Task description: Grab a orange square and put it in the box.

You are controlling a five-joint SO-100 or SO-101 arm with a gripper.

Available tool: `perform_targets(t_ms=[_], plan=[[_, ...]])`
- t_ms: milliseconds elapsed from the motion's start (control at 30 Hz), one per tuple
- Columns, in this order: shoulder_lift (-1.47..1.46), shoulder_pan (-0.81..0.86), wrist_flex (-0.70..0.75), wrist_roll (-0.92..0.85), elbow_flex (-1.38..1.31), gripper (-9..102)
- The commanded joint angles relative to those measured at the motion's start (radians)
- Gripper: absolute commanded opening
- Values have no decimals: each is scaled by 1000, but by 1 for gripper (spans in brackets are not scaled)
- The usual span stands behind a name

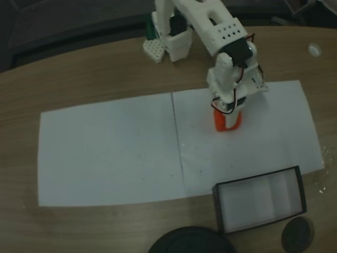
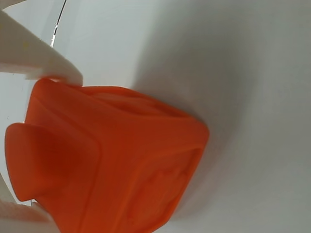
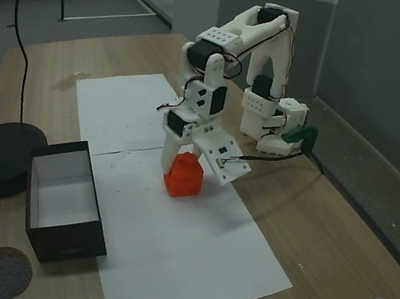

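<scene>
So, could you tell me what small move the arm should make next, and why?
Probably close the gripper firmly and lift straight up a little. Its fingers already flank the orange square, which in the wrist view sits against a white finger but rests on the paper. The box stands apart and empty, so the cube must clear the sheet first.

Bright orange-red rounded cube (image 3: 183,175); white plastic two-finger gripper (image 3: 183,163); shallow rectangular box (image 1: 260,199) black-walled, white inside; plain white paper sheets (image 1: 110,147); brown wood-grain tabletop (image 1: 79,63); green clamp (image 3: 300,135)
</scene>
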Motion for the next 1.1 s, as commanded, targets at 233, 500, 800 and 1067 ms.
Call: perform_targets(t_ms=[233, 500, 800, 1067], plan=[[5, -6, 204, -2, -565, 11], [-43, -5, 209, -55, -1190, 11], [-364, 9, 18, -52, -1468, 11], [-635, 25, 17, -51, -1588, 11]])
